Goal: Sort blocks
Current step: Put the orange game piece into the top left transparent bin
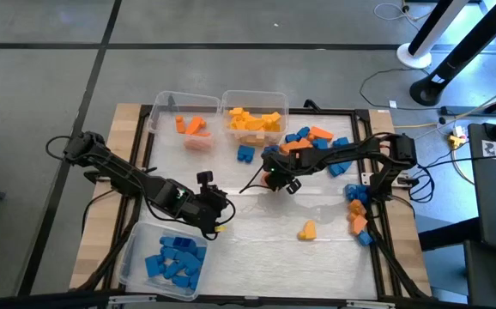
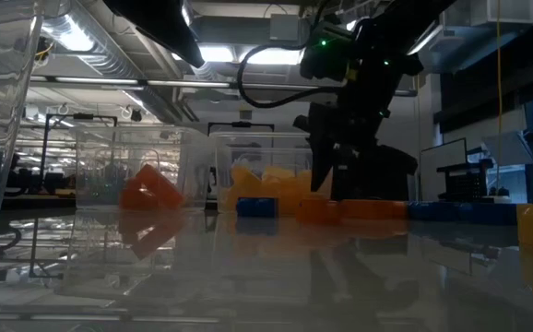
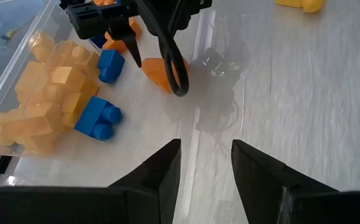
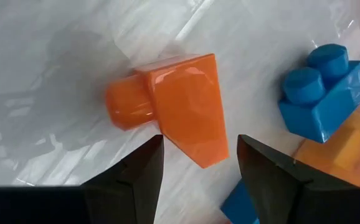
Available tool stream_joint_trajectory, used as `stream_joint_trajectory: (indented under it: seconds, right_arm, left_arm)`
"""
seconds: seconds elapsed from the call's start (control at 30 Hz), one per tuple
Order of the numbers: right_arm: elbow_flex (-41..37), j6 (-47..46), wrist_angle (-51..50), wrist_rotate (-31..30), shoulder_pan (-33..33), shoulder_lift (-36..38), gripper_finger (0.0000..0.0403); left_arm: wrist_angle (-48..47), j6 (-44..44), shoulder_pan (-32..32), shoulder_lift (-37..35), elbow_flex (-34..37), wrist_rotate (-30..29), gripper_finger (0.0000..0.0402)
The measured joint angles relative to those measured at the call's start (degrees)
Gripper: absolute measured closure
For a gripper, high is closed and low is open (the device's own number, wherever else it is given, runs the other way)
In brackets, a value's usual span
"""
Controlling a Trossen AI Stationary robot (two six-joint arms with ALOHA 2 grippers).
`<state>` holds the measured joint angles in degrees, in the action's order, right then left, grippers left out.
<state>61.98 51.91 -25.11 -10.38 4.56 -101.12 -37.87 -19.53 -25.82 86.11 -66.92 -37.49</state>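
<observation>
Right gripper (image 4: 198, 162) hangs open and empty right over an orange block (image 4: 174, 115), a blue block (image 4: 323, 93) just off at two o'clock. Best drop straight, straddle the body, squeeze square. Left gripper (image 3: 206, 168) waits, open, nothing held.

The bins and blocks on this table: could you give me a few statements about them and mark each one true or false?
1. The bin nearest the left gripper holds only blue blocks. True.
2. The right gripper is clamped on a blue block. False: its fingers stand open over an orange block lying on the table.
3. A single yellow block lies alone on the table. True.
4. All the orange blocks are already in bins. False: several still lie loose, some in a pile by the table's right edge.
5. The left gripper is carrying a block. False: its open fingers hold nothing.
</observation>
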Motion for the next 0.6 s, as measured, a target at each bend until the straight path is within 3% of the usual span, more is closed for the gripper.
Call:
stream_joint_trajectory:
  seconds: [0.6]
  right_arm:
    - [0.00, 4.23, 2.49, -0.67, 0.07, 0.00, 0.0201]
  left_arm:
    - [0.00, -0.02, -0.02, 0.00, 0.00, -0.01, 0.0270]
